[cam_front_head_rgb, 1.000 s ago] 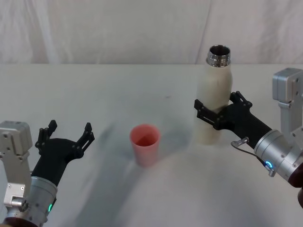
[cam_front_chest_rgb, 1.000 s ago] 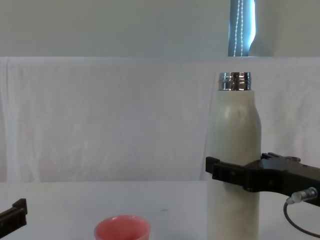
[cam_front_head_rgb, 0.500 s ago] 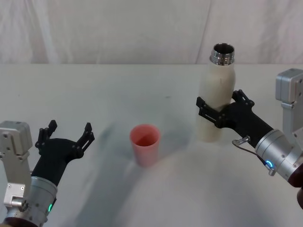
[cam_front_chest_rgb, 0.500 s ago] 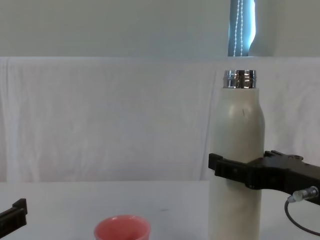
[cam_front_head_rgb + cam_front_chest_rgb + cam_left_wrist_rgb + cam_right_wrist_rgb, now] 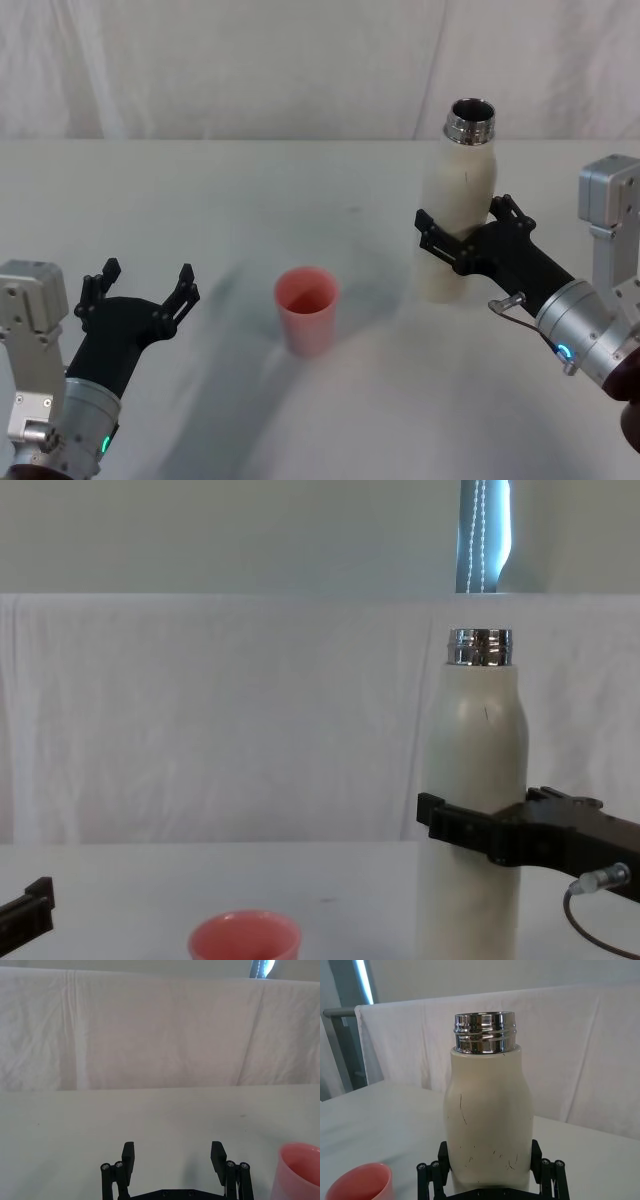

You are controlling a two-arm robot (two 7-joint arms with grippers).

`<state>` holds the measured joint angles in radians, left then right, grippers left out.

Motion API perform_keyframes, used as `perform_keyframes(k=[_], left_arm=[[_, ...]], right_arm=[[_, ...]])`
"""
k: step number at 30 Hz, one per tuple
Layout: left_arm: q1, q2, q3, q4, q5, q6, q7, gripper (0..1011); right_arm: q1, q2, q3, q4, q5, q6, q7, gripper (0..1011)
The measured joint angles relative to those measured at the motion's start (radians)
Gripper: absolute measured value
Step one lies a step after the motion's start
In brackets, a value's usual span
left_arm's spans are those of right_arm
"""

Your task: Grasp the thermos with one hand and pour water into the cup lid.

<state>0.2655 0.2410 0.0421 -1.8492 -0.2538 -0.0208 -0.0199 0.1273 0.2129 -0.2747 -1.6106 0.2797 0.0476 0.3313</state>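
Observation:
The cream-white thermos (image 5: 456,215) stands upright at the right of the table, its chrome neck open at the top. My right gripper (image 5: 458,241) is shut on its lower body, a finger on each side (image 5: 486,1172). In the chest view the thermos (image 5: 477,760) rises tall with the right gripper (image 5: 480,835) clamped round it. The pink cup lid (image 5: 306,306) stands upright mid-table, left of the thermos, also seen at the chest view's lower edge (image 5: 245,938). My left gripper (image 5: 140,295) hovers open at the near left, apart from the cup lid (image 5: 300,1170).
A white cloth covers the table (image 5: 250,190) and a white curtain (image 5: 250,60) hangs behind it. Bare cloth lies between the left gripper and the cup lid.
The thermos has shifted slightly to the right with my right gripper round it. My left gripper and the cup lid have barely moved.

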Motion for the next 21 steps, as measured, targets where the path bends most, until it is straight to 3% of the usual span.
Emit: perform_keyframes(k=[21], left_arm=[[0.000, 0.000, 0.000, 0.000, 0.000, 0.000, 0.000, 1001]], right_arm=[[0.035, -0.007, -0.053, 0.087, 0.001, -0.056, -0.032, 958]])
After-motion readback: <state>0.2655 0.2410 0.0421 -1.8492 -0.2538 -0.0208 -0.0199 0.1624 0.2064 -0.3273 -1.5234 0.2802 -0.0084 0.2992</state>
